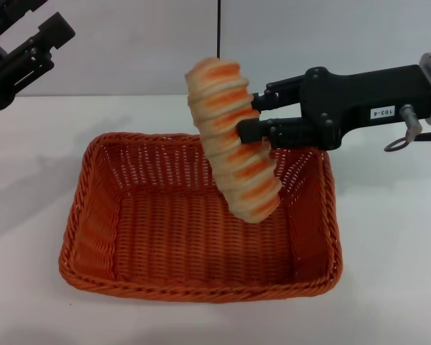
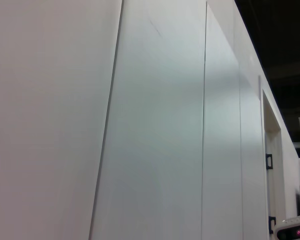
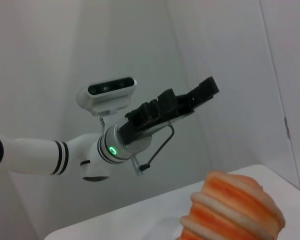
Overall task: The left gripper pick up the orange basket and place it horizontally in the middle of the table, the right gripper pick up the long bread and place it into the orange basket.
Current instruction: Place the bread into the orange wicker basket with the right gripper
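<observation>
I have the right gripper (image 1: pixel 253 119), a black claw on a black arm reaching in from the right of the head view, with its jaws closed on the long bread (image 1: pixel 233 140), a pale beige loaf with orange-brown stripes. The loaf hangs nearly upright, tilted, its lower end dipping just inside the far right part of the orange woven basket (image 1: pixel 201 219) but, as far as I can judge, not yet touching the weave. The basket sits with its long side across the frame on the white worktop (image 1: pixel 388 251), around the lower centre of the head view.

The step in hand is the drop-in. To do it well, I would bring the loaf toward the centre of the basket floor, lower it until the bottom end meets the weave, let it lean over flat, then open the jaws. Releasing from this height risks it toppling against the right wall or over the braided rim.

The rim's far right edge lies directly under the claw, so I would keep the wrist above it on the way down. The basket floor to the left is free, with plenty of room.

The left gripper (image 1: pixel 29 50) is parked high in the upper left corner, well apart from the basket; its jaws look spread and hold nothing. The right wrist view shows it (image 3: pixel 170 107) raised against the wall.
</observation>
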Available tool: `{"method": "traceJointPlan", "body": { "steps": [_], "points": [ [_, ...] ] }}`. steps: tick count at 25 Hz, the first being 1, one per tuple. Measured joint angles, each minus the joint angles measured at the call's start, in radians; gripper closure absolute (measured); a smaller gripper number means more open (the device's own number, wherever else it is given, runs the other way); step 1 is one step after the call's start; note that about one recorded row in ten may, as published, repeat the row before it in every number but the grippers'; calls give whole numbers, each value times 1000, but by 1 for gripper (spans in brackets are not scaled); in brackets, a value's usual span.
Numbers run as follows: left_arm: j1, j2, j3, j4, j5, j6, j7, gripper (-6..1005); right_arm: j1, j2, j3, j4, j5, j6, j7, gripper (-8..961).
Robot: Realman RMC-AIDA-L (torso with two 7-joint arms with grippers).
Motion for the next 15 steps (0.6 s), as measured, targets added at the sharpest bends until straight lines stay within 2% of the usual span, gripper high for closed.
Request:
{"method": "traceJointPlan", "body": {
  "steps": [4,15],
  "points": [
    [-1,0,1,0,0,0,0,290,-4,2,2,1,-2,2,3,575],
    [-5,-3,17,-1,0,-1,0,290,-2,2,-4,-1,-19,12,34,454]
  ]
}}
